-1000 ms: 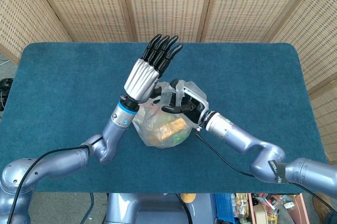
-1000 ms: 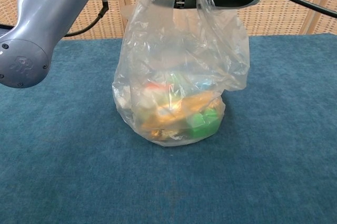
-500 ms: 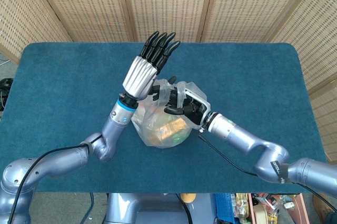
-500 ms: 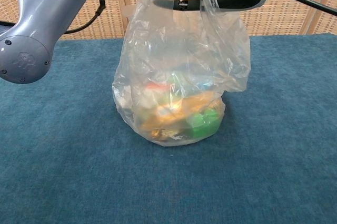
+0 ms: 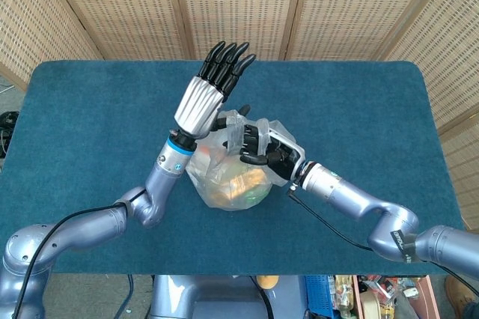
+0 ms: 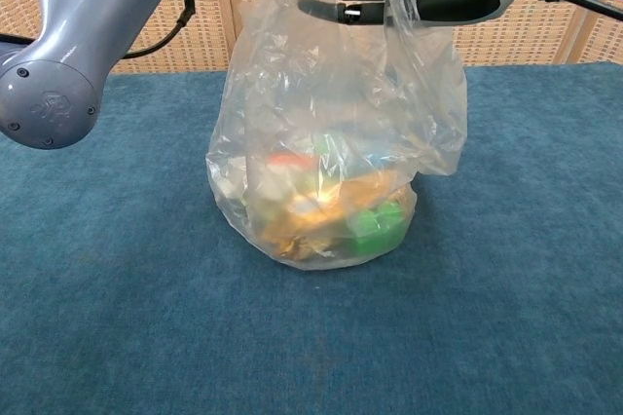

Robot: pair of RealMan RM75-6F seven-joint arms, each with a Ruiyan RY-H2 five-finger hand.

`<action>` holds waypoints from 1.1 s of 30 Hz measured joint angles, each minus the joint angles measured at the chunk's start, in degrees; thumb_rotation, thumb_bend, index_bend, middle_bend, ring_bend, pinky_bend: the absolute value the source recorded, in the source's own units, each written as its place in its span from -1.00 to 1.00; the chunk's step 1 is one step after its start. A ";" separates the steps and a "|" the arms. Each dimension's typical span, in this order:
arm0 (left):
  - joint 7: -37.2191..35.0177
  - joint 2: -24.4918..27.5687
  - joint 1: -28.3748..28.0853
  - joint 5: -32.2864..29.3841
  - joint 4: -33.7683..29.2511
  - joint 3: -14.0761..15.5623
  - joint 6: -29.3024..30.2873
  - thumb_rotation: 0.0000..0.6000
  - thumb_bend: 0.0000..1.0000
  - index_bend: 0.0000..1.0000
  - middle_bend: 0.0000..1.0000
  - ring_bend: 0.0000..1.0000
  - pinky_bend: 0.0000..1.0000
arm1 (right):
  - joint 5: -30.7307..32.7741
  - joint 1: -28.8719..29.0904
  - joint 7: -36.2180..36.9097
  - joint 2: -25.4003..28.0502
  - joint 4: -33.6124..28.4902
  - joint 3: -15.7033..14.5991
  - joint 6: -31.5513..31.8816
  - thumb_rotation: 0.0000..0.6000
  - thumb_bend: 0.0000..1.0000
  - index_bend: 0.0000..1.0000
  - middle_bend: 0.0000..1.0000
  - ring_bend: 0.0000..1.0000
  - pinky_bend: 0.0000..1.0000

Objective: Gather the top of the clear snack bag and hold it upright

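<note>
Snack bag (image 6: 331, 162) top is still gathered by the right hand (image 5: 262, 147), fingers clenched on plastic; left hand (image 5: 209, 94) is kept flat, thumb hooked in the bag's handle.

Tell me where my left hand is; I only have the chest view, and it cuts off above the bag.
Observer: In the head view, the left hand is raised beside the bag, fingers straight and apart, thumb hooked in the bag's handle.
Operator: Confirm the right hand.
Observer: The right hand grips the gathered top of the bag from the right side.
Operator: Report what is behind the table.
Observer: Woven folding screens stand past the far edge of the blue table.
</note>
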 measured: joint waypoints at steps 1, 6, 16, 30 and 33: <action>-0.02 0.01 0.00 0.15 0.06 0.20 -0.01 1.00 -0.35 -1.00 -1.00 -1.00 -1.00 | -0.13 0.02 0.57 0.07 0.03 -0.14 0.23 1.00 -1.00 -0.16 -0.06 -0.45 -0.44; -0.30 -0.10 0.09 1.27 0.67 1.32 0.44 1.00 -0.35 -1.00 -1.00 -1.00 -1.00 | -0.89 0.24 3.77 0.61 0.14 -0.82 1.59 1.00 -1.00 -0.16 -0.05 -0.45 -0.40; -1.02 -0.91 0.25 0.96 1.80 1.56 0.48 1.00 -0.35 -1.00 -1.00 -1.00 -1.00 | -1.94 1.11 6.74 1.68 0.66 -2.09 3.02 1.00 -1.00 -0.16 -0.05 -0.43 -0.36; -1.24 -0.83 0.15 0.33 1.84 1.22 0.16 1.00 -0.43 -1.00 -1.00 -1.00 -1.00 | -1.26 2.05 5.05 1.98 0.27 -4.08 3.69 1.00 -1.00 -0.07 0.06 -0.26 -0.31; -1.23 -0.59 0.26 0.40 1.75 1.47 0.00 1.00 -0.55 -1.00 -1.00 -1.00 -1.00 | -1.47 2.25 5.20 2.09 0.31 -4.44 3.84 1.00 -0.97 -0.05 0.08 -0.25 -0.30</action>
